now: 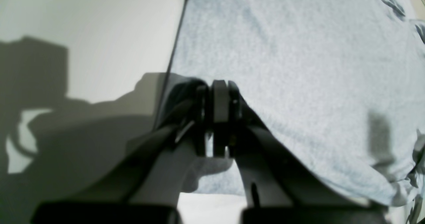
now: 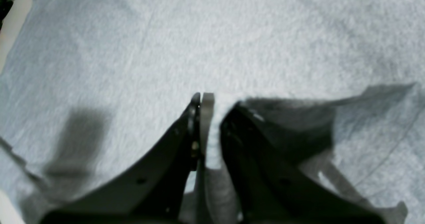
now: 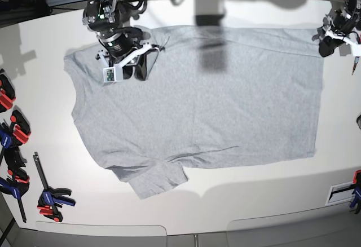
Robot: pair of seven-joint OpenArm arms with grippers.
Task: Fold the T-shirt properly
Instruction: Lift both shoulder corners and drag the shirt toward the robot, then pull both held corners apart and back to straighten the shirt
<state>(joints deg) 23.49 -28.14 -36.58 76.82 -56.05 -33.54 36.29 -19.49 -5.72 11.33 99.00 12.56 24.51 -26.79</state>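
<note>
A light grey T-shirt (image 3: 197,97) lies spread mostly flat across the middle of a white table (image 3: 237,190), plain side up, collar end toward the left of the base view and hem toward the right. One sleeve sticks out at the shirt's near-left corner, slightly rumpled.

The right end effector (image 3: 138,61) sits at the shirt's far shoulder, next to the collar. Its wrist view shows its jaws pressed together on a raised ridge of the grey cloth.

The left end effector (image 3: 329,37) is at the shirt's far hem corner. Its wrist view shows the jaws shut at the fabric's edge, pinching the cloth there.

Several red and black clamps (image 3: 51,196) lie on the table, well clear of the shirt's collar end.

This looks like the start of the first fold: both far corners gripped, the far edge lifted and partly folded over. The next move probably calls for both grippers opening to let go of that far edge, then closing again for a new grip.
</note>
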